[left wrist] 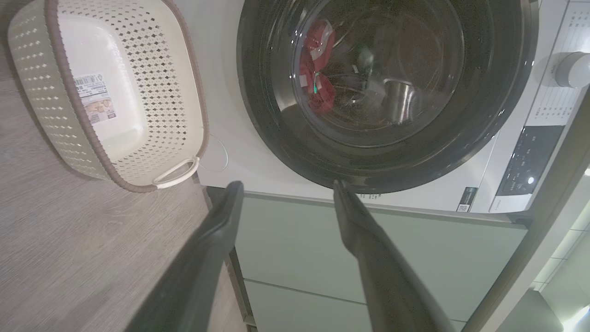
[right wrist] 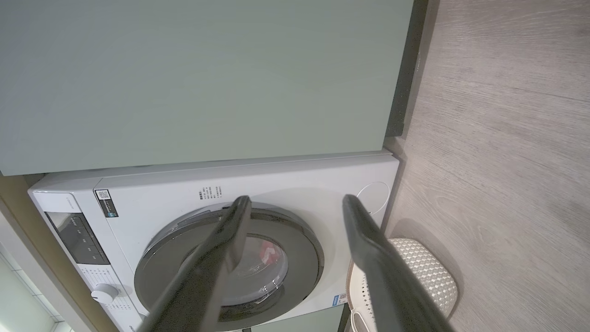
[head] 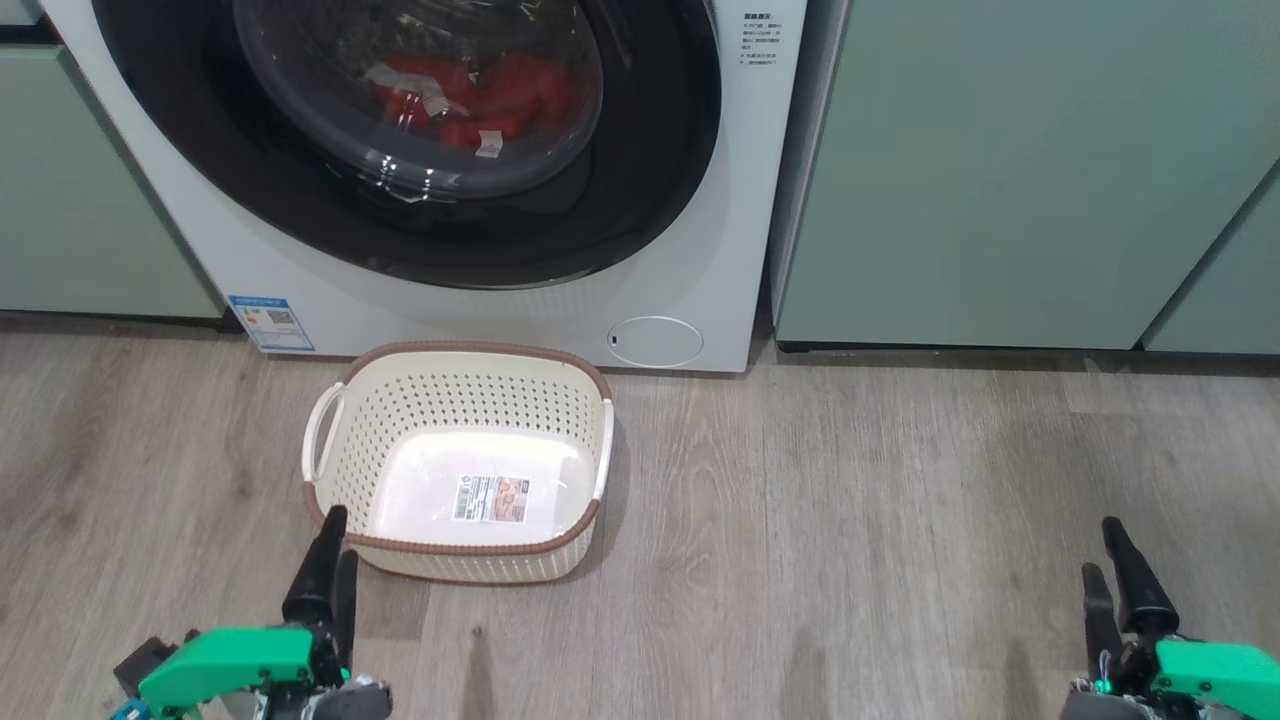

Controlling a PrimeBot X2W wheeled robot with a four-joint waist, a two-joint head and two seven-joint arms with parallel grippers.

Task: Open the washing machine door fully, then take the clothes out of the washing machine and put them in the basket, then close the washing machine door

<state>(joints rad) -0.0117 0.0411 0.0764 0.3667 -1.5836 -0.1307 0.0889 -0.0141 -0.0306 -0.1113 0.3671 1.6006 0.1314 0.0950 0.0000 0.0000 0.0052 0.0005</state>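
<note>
Door: washing machine door (head: pixel 640 180) slightly ajar, head view 12 o'clock.
Clothes: red clothes (head: pixel 500 95) inside, seen through the door glass.
Basket: basket (head: pixel 460 400) on floor (head: pixel 900 500), 6 o'clock of door; label sticker (head: pixel 490 497) on its bottom.
Left gripper: left gripper (left wrist: pixel 288 183) spread, holding nothing, by basket's 7 o'clock corner.
Right gripper: right gripper (right wrist: pixel 297 198) spread, holding nothing, head view 4 o'clock, well apart from basket.
</note>
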